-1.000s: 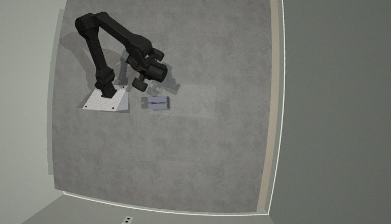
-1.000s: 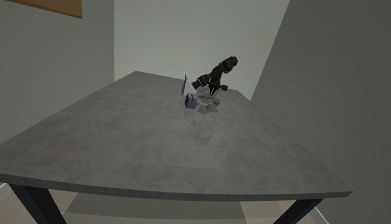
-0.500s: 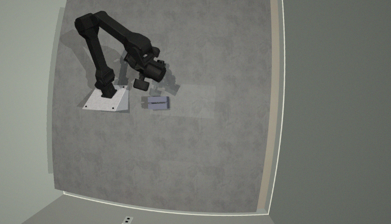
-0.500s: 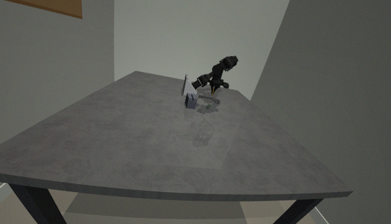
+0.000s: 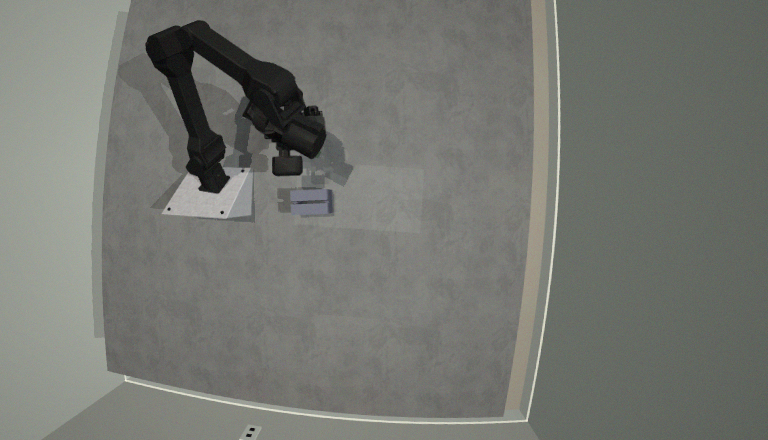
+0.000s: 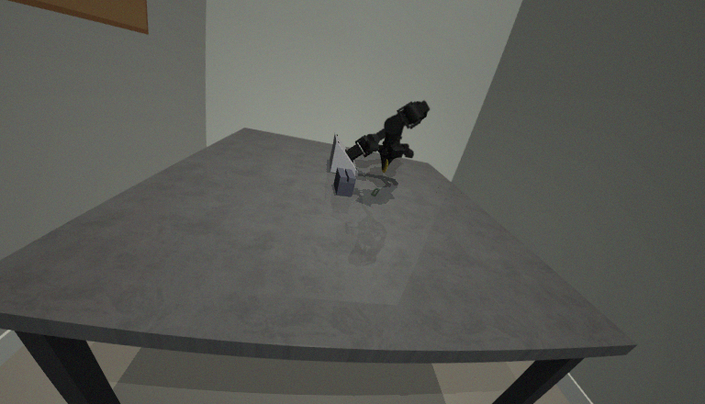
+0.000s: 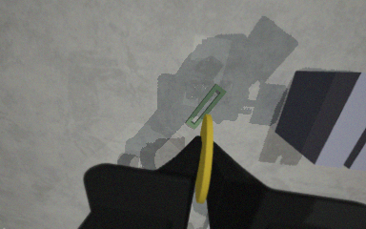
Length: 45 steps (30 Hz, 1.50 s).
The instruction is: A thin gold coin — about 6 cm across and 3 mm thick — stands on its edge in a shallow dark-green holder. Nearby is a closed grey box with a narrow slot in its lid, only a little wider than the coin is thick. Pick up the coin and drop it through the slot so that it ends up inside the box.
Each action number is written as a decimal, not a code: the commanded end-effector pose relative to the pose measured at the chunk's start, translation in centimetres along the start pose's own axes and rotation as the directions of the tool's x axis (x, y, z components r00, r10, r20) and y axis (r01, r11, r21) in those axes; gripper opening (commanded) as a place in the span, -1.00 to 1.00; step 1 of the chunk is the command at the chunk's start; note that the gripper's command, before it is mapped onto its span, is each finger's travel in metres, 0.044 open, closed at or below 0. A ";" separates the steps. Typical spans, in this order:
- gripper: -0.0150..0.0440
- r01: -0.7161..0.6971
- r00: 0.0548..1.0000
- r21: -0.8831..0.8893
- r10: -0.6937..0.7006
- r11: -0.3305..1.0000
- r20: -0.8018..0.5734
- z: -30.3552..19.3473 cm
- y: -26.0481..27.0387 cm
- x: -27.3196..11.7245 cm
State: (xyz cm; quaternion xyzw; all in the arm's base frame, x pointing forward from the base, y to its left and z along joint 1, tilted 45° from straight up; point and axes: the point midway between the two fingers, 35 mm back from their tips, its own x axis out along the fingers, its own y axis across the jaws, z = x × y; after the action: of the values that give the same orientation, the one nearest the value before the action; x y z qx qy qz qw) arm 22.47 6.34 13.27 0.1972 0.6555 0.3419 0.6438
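The gold coin [image 6: 386, 166] [image 7: 205, 164] is on edge between the fingertips of my gripper [image 7: 202, 141], which is shut on it, above the table. The dark-green holder [image 6: 373, 194] [image 7: 203, 104] is empty, below and ahead of the coin in the wrist view. The arm hides most of it in the top view. The grey box [image 5: 311, 210] [image 6: 343, 186] [image 7: 302, 114] stands to the right in the wrist view, partly cut off. Its slot [image 5: 310, 202] [image 7: 355, 150] slants up to the right there, while the coin stands nearly upright in that picture. The coin is clear of the box.
The white sloped base mount [image 5: 212, 204] [image 6: 341, 162] stands left of the box in the top view. The folded arm [image 5: 218, 50] reaches round behind the box. The grey table [image 5: 368, 299] [image 6: 233, 253] carries the arm's shadows.
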 end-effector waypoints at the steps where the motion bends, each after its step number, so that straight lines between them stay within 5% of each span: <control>1: -0.49 0.002 1.000 -0.019 -0.002 1.000 -0.001 0.0 -0.1 -0.1; 45: -0.49 0.012 1.000 -0.013 -0.012 1.000 0.001 2.2 -11.0 -0.3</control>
State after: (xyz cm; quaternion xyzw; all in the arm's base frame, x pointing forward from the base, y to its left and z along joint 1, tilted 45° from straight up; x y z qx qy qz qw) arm 26.36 -0.30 6.78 0.1920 0.6537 0.3404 0.6481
